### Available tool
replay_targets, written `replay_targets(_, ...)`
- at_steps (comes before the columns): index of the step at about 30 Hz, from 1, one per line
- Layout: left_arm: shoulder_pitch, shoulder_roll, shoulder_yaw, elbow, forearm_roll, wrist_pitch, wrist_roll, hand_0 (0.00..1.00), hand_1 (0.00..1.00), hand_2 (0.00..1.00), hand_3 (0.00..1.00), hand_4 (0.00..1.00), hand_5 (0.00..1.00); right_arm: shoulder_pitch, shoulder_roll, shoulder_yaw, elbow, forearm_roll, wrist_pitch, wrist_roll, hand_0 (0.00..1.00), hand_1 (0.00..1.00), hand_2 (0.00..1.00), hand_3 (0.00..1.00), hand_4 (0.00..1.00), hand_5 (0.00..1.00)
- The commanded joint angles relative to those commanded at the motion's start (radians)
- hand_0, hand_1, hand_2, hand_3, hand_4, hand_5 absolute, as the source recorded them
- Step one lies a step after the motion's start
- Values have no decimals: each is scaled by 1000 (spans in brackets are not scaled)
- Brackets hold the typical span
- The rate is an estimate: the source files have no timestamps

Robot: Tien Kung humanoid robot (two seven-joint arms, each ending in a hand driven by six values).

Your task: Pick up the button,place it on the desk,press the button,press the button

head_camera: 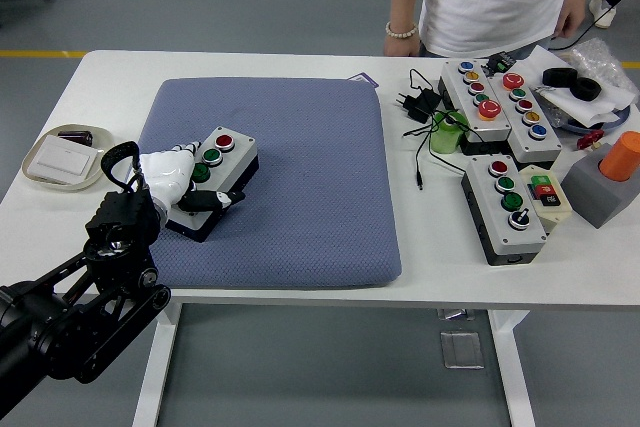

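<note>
Fingers of the left robot hand (178, 179) clamp the grey three-button control box (211, 182) on the blue padded mat (300, 177).

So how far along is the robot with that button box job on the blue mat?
Placing is not done yet: the button box lies flat on the blue mat. In hand: the left hand rests on the box's near end, by the green button; it is not pressing yet. Left: the pick-up, the placing and the presses. The red button is uncovered. The right hand is out of view.

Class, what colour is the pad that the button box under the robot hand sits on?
Blue-grey with a fine dotted weave, the pad shows best in the head view.
</note>
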Motion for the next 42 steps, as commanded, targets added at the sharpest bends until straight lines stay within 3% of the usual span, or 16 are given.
replay_targets(2, -1, 1, 2, -1, 5, -1, 0, 503, 702, 806, 939, 998, 684, 0, 0, 1, 0, -1, 0, 0, 627, 477, 539, 582, 279, 22)
replay_targets(3, -6, 3, 6, -1, 5, 5, 0, 382, 606, 758, 771, 985, 617, 0, 0, 1, 0, -1, 0, -1, 627, 477, 539, 582, 279, 22)
replay_targets(8, -28, 11, 24, 6, 5, 21, 0, 382, 606, 758, 771, 985, 617, 2, 1, 0, 0, 0, -1, -2, 627, 477, 539, 582, 279, 22)
replay_targets(9, -31, 13, 24, 7, 5, 22, 0, 328, 528, 627, 657, 843, 453, 3, 1, 0, 0, -1, 0, -2, 627, 477, 539, 582, 279, 22)
replay_targets(14, -37, 31, 31, 16, 5, 15, 0, 328, 528, 627, 657, 843, 453, 5, 0, -1, 0, 3, -1, -2, 627, 477, 539, 582, 279, 22)
replay_targets(15, -37, 33, 32, 18, 5, 14, 0, 421, 422, 405, 511, 483, 101, 5, -1, 0, 0, 2, -2, -2, 627, 477, 539, 582, 279, 22)
replay_targets(20, -48, 54, 50, 33, 5, 6, -6, 421, 422, 405, 511, 483, 101, 6, -2, 5, 0, -7, -1, -2, 627, 477, 539, 582, 279, 22)
replay_targets(21, -53, 63, 57, 37, 5, 3, -19, 445, 347, 276, 410, 496, 2, 8, -3, 5, 0, -7, -1, -1, 627, 477, 539, 582, 279, 22)
replay_targets(26, -83, 105, 98, 67, 2, -35, -169, 445, 347, 276, 410, 496, 2, 8, -4, 3, 0, 4, -3, 4, 627, 477, 539, 582, 279, 22)
replay_targets(27, -85, 107, 100, 68, 1, -38, -185, 444, 300, 233, 356, 409, 2, 8, -4, 2, 0, 5, -3, 4, 627, 477, 539, 582, 279, 22)
replay_targets(28, -95, 115, 114, 72, 5, -45, -212, 444, 300, 233, 356, 409, 2, 8, -3, 3, 0, 5, -4, 3, 627, 477, 539, 582, 279, 22)
replay_targets(33, -121, 136, 144, 86, 5, -15, -317, 443, 293, 226, 341, 395, 2, 11, 3, 7, 0, -10, -4, -4, 627, 477, 539, 582, 279, 22)
replay_targets(42, -176, 174, 160, 107, 5, 60, -557, 443, 288, 224, 322, 367, 2, 14, 3, 4, 0, -5, -5, -5, 627, 477, 539, 582, 280, 22)
